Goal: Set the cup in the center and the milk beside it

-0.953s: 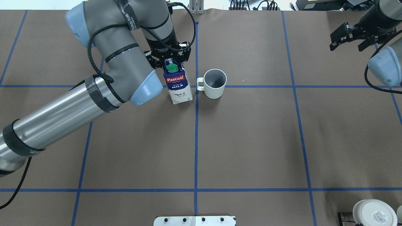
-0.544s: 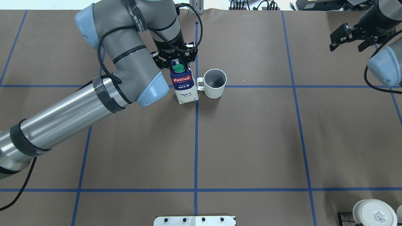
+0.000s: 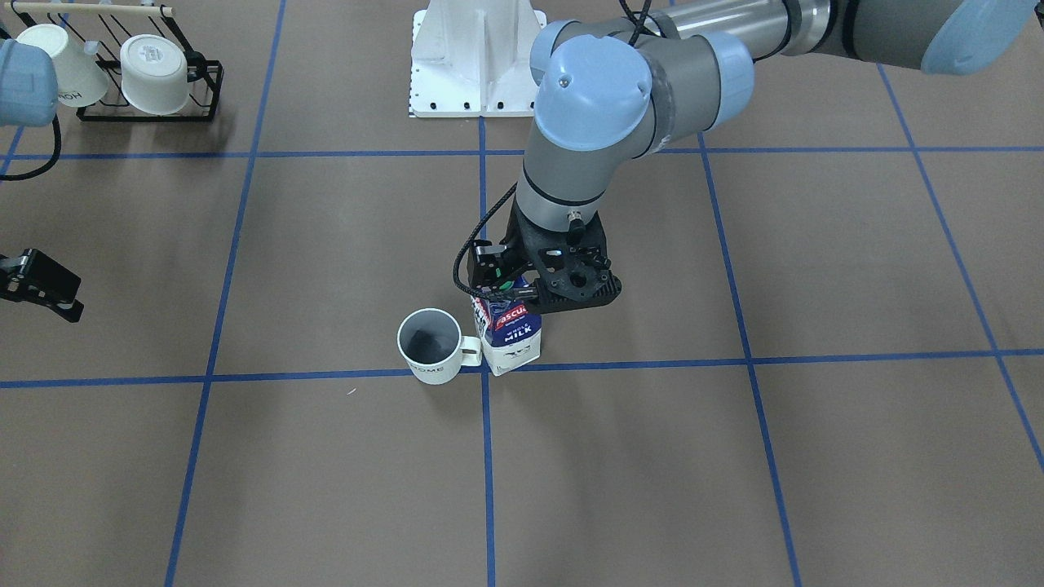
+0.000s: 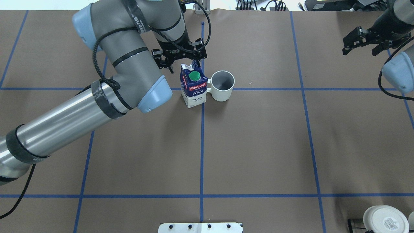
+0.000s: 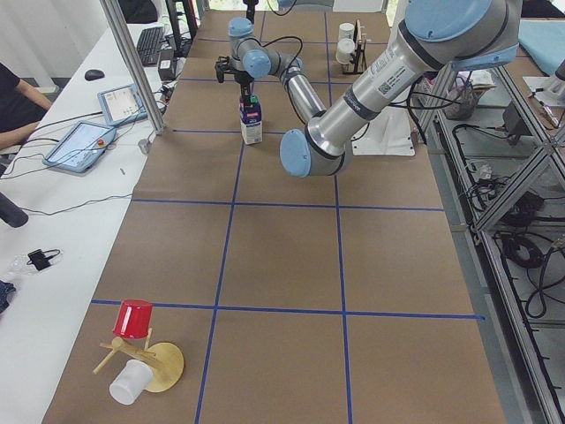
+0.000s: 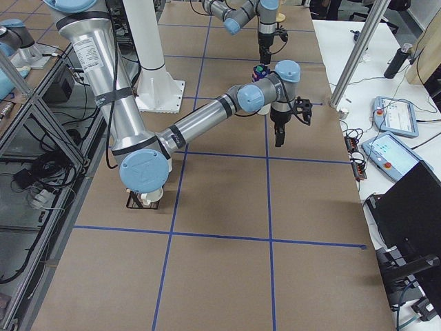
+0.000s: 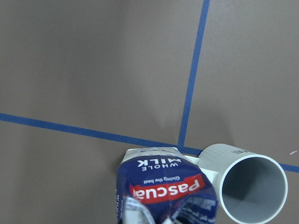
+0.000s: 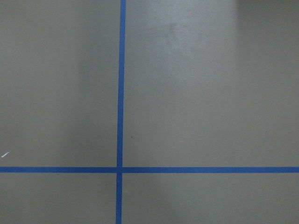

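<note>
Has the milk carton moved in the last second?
Yes. The milk moved rightward, toward the cup, and now reaches the vertical tape line.

Milk (image 4: 193,89) now closer, just beside cup (image 4: 222,85).

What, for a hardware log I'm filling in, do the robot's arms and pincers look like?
The left arm is tubular: silver links, grey joint housings, light-blue caps, black bands and a black cable looping to the wrist. The right arm shows a light-blue cap and a black cable. The left pincer and right pincer are black, skeletal, two-fingered.
</note>
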`<state>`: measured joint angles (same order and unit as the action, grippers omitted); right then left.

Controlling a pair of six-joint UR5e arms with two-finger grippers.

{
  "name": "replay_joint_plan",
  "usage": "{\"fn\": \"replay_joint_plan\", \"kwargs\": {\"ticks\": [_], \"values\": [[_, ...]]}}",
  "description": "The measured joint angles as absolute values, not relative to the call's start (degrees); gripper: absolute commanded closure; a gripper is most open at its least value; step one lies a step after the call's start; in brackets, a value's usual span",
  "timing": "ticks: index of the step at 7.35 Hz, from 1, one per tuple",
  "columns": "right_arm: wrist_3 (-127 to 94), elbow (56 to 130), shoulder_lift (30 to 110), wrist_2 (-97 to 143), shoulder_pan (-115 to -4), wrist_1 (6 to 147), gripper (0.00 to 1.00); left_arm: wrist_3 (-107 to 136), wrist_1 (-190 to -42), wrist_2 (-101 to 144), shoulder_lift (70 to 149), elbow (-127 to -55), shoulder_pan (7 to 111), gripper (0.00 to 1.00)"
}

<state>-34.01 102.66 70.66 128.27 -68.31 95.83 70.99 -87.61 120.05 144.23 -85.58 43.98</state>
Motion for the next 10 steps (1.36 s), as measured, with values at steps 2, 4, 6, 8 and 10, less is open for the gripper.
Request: {"fn": "replay_joint_plan", "kwargs": {"ticks": [2, 4, 6, 8, 10], "values": [[-34.08, 103.29, 71.75, 128.12, -68.29, 95.43, 0.00, 69.96, -87.05, 120.39, 137.83, -95.13, 46.24, 0.02], [-33.87, 103.10, 73.59, 127.93, -68.34, 95.26, 0.00, 59.39, -82.78, 122.71, 127.01, -106.14, 52.80, 0.02], [-33.69, 102.57, 76.01, 128.14, -68.76, 95.27, 0.00, 32.91, -75.23, 125.01, 115.19, -112.39, 64.45, 0.02], [-31.10, 102.04, 78.91, 128.69, -71.22, 95.45, 0.00, 10.44, -76.32, 125.47, 104.04, -109.89, 76.59, 0.02], [-24.54, 99.22, 81.19, 129.99, -76.03, 95.87, 0.00, 4.24, -80.14, 125.23, 97.64, -104.03, 82.56, 0.02]]}}
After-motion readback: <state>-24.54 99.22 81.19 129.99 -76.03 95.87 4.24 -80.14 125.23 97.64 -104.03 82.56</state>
